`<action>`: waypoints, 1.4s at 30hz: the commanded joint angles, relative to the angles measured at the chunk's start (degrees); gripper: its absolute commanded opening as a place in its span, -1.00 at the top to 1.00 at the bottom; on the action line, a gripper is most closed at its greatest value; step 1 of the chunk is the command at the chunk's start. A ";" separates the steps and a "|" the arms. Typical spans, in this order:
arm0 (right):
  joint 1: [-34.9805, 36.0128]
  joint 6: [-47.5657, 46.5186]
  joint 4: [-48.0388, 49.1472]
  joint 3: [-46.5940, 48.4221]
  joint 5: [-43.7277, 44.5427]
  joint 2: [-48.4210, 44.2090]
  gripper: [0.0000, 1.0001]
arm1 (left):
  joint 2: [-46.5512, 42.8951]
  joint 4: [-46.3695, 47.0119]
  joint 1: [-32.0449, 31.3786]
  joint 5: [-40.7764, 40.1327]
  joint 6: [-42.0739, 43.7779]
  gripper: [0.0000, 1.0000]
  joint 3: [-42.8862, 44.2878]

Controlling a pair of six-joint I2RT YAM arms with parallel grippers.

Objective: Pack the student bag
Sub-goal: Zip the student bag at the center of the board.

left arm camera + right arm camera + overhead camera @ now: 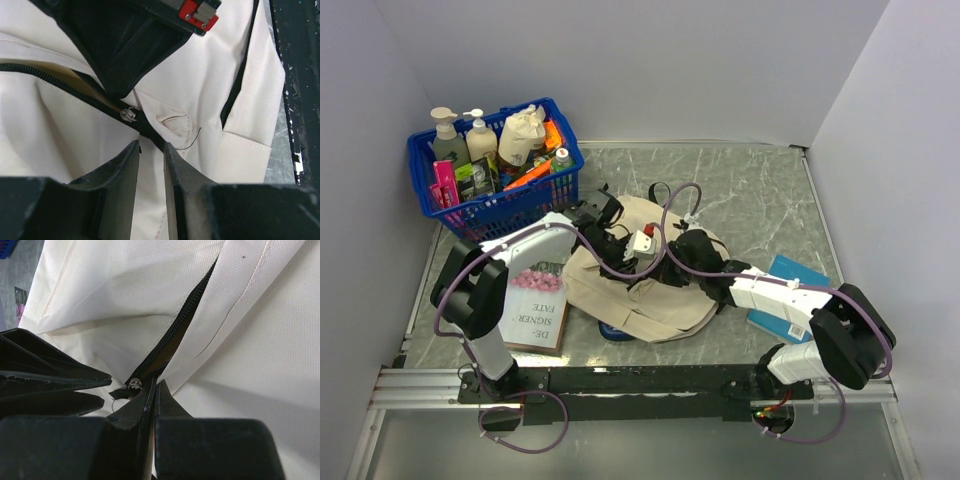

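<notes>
The student bag (655, 295), cream-beige with black zipper trim, lies flat mid-table. Both grippers meet on its top. My left gripper (617, 250) stands with its fingers a narrow gap apart, nothing between them yet, just below the zipper slider (128, 114). My right gripper (667, 262) is shut on the bag's edge at the zipper (180, 325), its tips (156, 386) right beside the slider (134, 384). The zipper is partly open above the slider. The left gripper's fingers (60, 382) show in the right wrist view.
A blue basket (525, 205) with bottles stands at the back left. A book with pink flowers (535, 312) lies left of the bag. A blue book (788, 285) lies to the right under the right arm. A blue item (615, 331) peeks out under the bag's near edge.
</notes>
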 commanded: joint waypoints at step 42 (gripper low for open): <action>2.14 -3.94 4.54 -2.07 0.59 -2.19 1.00 | -0.81 8.44 -1.21 -11.12 -11.26 0.94 1.27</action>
